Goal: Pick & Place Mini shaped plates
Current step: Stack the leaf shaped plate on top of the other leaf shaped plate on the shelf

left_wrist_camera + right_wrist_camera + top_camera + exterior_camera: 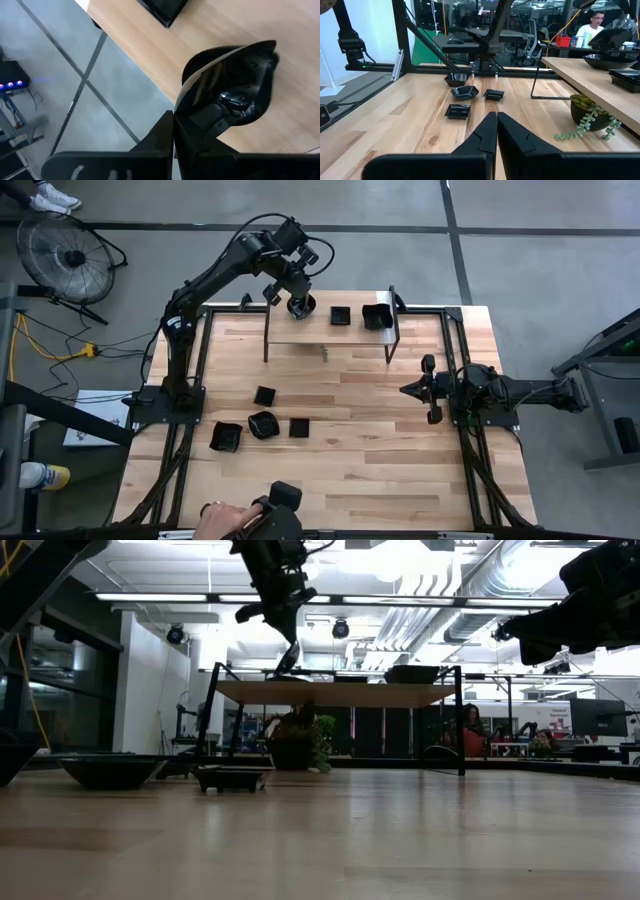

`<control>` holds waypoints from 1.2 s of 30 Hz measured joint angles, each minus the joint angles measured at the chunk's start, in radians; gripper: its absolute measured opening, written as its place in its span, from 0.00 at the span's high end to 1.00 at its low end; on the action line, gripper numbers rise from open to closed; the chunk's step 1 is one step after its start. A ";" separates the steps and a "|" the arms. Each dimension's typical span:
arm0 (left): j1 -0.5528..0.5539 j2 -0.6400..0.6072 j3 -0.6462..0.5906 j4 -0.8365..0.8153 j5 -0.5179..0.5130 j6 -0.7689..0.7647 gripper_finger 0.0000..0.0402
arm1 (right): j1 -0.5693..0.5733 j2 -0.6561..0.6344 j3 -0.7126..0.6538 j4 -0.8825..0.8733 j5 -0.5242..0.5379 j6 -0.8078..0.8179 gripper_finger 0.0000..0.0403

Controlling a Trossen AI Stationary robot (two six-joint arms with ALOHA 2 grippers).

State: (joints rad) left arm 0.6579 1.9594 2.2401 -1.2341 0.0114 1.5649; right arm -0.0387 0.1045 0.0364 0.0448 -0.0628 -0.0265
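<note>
My left gripper point(296, 298) is over the left end of the raised wooden shelf point(300, 330) at the table's far side, shut on a round glossy black mini plate point(235, 85). Two more black plates point(340, 315) point(377, 315) rest on the shelf to its right. Several small black plates point(264, 423) lie flat on the table's left half, also visible in the right wrist view point(465, 92). My right gripper point(405, 389) waits shut and level at the table's right side, touching nothing. My left gripper pinches the round plate by its rim point(186, 102) between the two shut fingers. The fingers slant down from above over the shelf's far left corner. The plate sits tilted in the hold, just over the shelf top; whether its lower side touches the wood, I cannot tell.
A small potted plant point(590, 117) stands under the shelf. The shelf's black metal legs point(266, 338) stand on the table. A person's hand point(215, 518) with a black device is at the table's near edge. A fan point(62, 258) stands on the floor, far left.
</note>
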 joint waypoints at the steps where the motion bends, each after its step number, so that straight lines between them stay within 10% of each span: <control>1: 0.000 -0.001 0.006 -0.008 0.008 0.001 1.00 | 0.000 0.000 0.000 0.000 0.000 0.000 0.98; 36: -0.004 0.020 0.005 -0.064 -0.007 -0.006 0.98 | 0.000 0.000 0.000 0.000 0.000 0.000 0.98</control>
State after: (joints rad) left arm 0.6537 1.9797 2.2456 -1.2980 0.0048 1.5585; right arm -0.0387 0.1044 0.0364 0.0448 -0.0628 -0.0265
